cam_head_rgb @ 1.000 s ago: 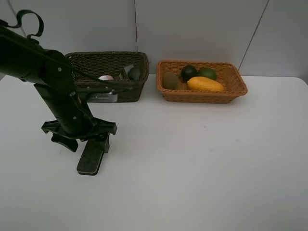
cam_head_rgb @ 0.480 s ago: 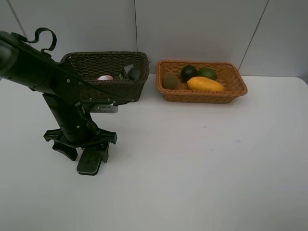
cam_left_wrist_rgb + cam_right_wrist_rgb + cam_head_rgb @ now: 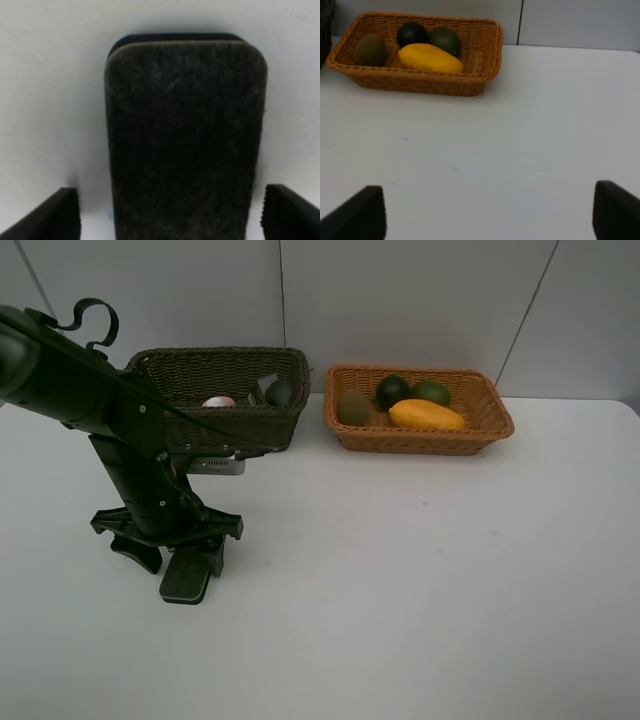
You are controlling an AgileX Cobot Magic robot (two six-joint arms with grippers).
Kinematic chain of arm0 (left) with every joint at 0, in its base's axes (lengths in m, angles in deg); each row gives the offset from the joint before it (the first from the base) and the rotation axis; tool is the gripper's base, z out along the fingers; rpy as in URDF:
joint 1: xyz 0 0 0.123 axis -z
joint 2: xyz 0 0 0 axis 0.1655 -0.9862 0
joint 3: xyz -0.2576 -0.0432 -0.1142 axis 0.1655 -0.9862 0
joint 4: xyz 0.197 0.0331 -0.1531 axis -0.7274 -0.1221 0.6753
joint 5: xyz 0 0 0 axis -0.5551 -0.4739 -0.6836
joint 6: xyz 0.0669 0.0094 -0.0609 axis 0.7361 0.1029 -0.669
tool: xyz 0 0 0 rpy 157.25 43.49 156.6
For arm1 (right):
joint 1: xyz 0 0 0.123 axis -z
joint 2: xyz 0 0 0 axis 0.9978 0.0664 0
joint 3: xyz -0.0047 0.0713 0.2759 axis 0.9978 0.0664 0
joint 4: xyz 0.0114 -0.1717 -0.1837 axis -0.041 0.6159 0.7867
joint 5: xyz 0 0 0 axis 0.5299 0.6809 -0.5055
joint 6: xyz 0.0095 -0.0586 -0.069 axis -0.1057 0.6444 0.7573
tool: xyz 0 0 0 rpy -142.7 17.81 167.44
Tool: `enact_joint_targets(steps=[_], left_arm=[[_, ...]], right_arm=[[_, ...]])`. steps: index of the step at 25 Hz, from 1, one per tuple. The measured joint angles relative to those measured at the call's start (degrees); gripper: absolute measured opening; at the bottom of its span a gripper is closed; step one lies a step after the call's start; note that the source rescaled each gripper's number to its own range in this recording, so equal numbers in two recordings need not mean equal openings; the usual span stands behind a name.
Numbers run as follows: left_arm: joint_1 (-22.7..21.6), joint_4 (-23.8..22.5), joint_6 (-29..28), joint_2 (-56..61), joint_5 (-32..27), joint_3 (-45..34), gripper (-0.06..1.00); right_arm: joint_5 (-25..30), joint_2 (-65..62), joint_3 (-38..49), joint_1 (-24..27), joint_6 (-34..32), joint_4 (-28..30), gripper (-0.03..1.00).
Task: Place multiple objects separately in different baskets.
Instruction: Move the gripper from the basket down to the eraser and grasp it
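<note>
The black eraser (image 3: 187, 578) (image 3: 185, 140) lies flat on the white table at the front left. My left gripper (image 3: 172, 545) (image 3: 170, 215) stands open right over its far end, one finger on each side with a gap to it. The dark basket (image 3: 220, 425) holds a pink bottle (image 3: 219, 401) and a dark green bottle (image 3: 279, 392). The orange basket (image 3: 420, 440) (image 3: 415, 82) holds the mango (image 3: 427, 415) (image 3: 430, 58), kiwi (image 3: 354, 407) (image 3: 370, 49), lime (image 3: 432, 392) (image 3: 445, 40) and mangosteen (image 3: 392, 390) (image 3: 411, 34). My right gripper (image 3: 485, 215) is open over bare table, outside the exterior view.
Both baskets stand side by side at the back of the table against a pale panelled wall. The left arm rises from the eraser toward the left edge, in front of the dark basket.
The left arm has come down and a little forward, so its fingers now straddle the eraser's far end. Over the last half second it has hardly moved.
</note>
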Motion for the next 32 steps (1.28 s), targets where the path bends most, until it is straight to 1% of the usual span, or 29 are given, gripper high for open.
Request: enact_joint_targets(steps=[1,4,5,24,28,32], left_arm=[[0.0,0.0,-0.4,0.0,0.0,0.0,0.86],[0.0,0.0,-1.8,0.0,0.0,0.0,0.59],[0.0,0.0,-2.1,0.0,0.0,0.0,0.57],[0.0,-1.0,-2.4,0.0,-0.5,0.2,0.57],[0.0,-1.7,-2.4,0.0,-5.1,2.8,0.57],[0.0,-2.0,-2.4,0.0,-12.3,8.3,0.57]], right_arm=[[0.0,0.0,0.0,0.0,0.0,0.0,1.0],[0.0,0.0,0.0,0.0,0.0,0.0,1.0],[0.0,0.0,0.0,0.0,0.0,0.0,1.0],[0.0,0.0,0.0,0.0,0.0,0.0,1.0],[0.0,0.0,0.0,0.0,0.0,0.0,1.0],[0.0,0.0,0.0,0.0,0.0,0.0,1.0]])
